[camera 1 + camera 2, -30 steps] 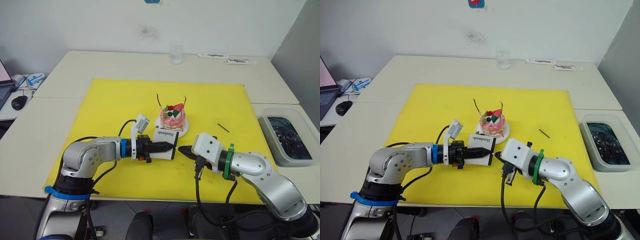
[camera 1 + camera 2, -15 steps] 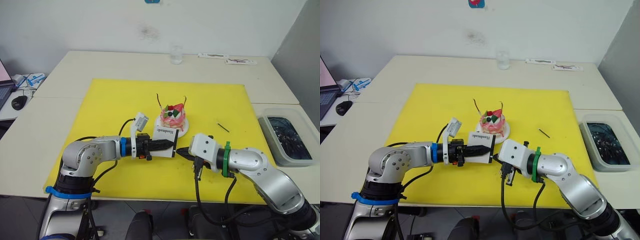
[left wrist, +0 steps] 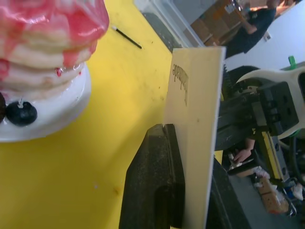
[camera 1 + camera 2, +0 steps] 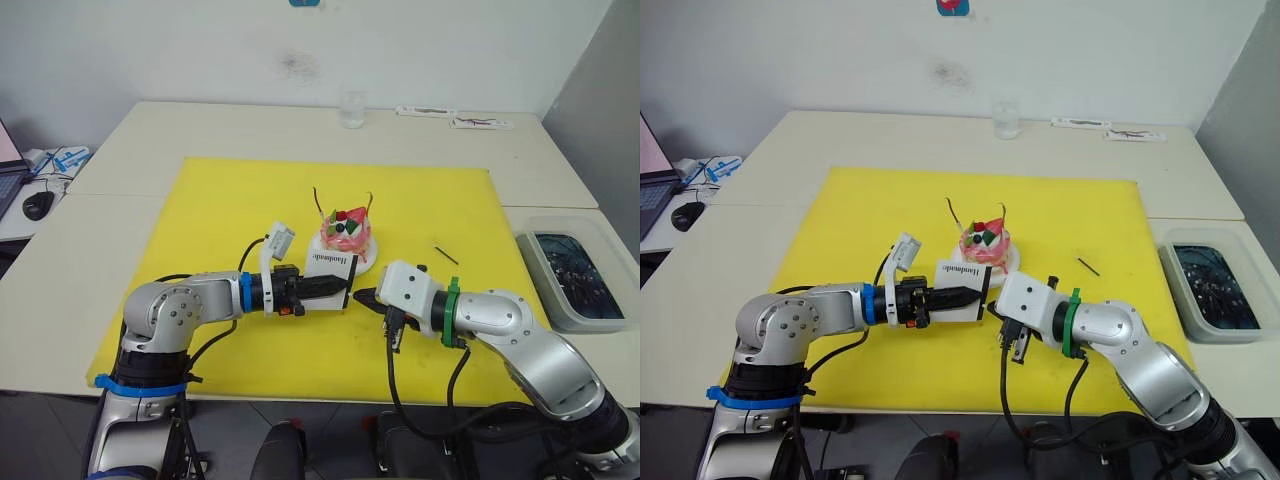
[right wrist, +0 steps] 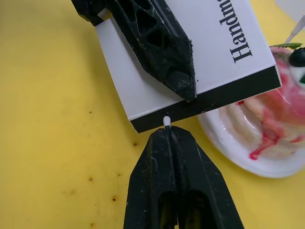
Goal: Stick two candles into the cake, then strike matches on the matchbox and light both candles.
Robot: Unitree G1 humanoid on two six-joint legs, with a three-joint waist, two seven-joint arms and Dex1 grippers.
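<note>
The pink-and-white cake (image 4: 346,238) sits on its small white plate (image 4: 366,267) on the yellow mat, with both thin candles standing in it, one on its left side (image 4: 317,200) and one on its right side (image 4: 370,203). My left gripper (image 4: 340,283) is shut on the white "Handmade" matchbox (image 4: 333,272), held just in front of the cake. My right gripper (image 5: 169,136) is shut on a match whose pale tip (image 5: 167,120) touches the box's dark striking strip (image 5: 224,93). Another match (image 4: 446,254) lies on the mat to the right of the cake.
The yellow mat (image 4: 230,200) covers the table's middle. A clear glass (image 4: 351,108) and flat packets (image 4: 480,123) stand at the far edge. A grey bin (image 4: 600,245) of dark items sits at the right. A mouse (image 4: 38,205) lies far left. A person (image 3: 252,21) stands off to the right.
My left gripper has lifted the matchbox slightly towards the cake. My right gripper has moved left to the box's striking edge.
</note>
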